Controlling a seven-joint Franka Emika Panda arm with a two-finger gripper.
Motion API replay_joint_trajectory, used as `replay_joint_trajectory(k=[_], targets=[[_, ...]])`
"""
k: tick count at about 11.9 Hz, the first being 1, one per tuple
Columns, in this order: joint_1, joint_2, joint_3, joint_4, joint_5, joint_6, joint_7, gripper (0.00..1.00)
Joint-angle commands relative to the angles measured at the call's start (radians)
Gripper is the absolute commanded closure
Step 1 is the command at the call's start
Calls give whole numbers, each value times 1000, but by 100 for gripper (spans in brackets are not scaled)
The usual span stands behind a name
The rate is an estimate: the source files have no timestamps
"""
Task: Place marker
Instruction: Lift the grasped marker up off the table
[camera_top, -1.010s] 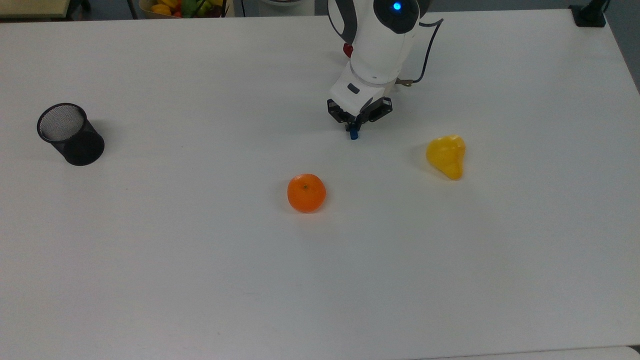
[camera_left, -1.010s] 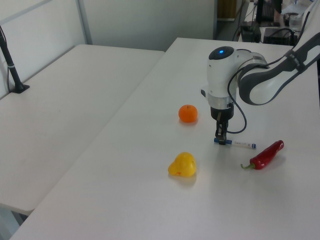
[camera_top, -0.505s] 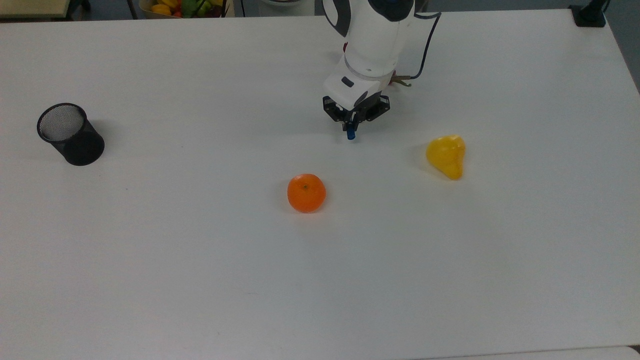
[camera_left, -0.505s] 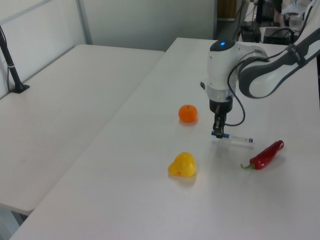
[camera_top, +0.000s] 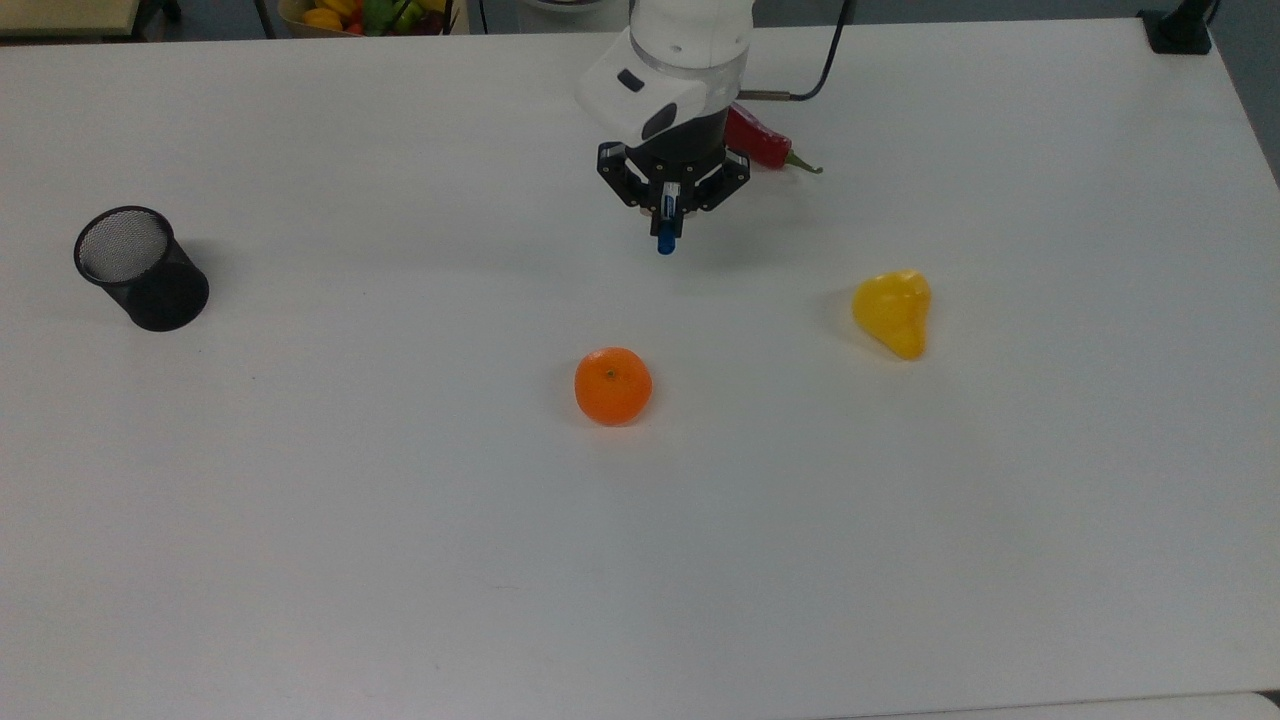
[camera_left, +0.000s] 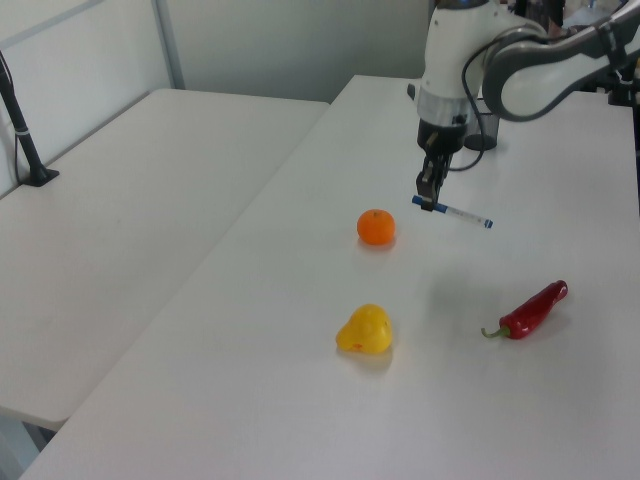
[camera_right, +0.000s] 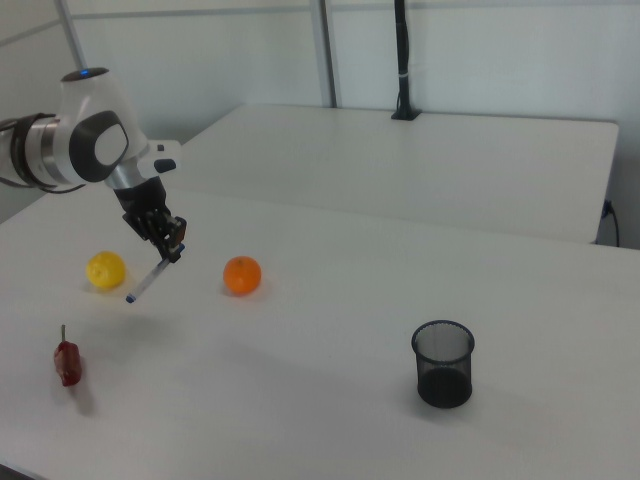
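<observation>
Counter (camera_top: 300, 520) is plain white, adjoining a second white table (camera_left: 120, 230) below pale wall panels; tool (camera_left: 431, 196) grips the marker (camera_left: 455, 213) by its blue-capped end, aloft and tilted, above the counter near the orange (camera_left: 376, 227).

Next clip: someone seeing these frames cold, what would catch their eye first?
First, the white arm's gripper holding the marker by its blue-capped end, clear above the table. Then the bright items on the white top: an orange near the middle, a yellow fruit toward the top view's right, a red chili pepper, and a black mesh cup far at the top view's left.
</observation>
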Motion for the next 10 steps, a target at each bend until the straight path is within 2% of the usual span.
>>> replay_joint_trajectory(k=[1,4,7,10], targets=[[-34,-80,-29,62,91,-164,-79,100],[-45,-175,-85,91,136,-295,-166,100],[-52,-226,-134,91,174,-327,-242,100],[-118,-246,-139,93,168,-299,-255,100]])
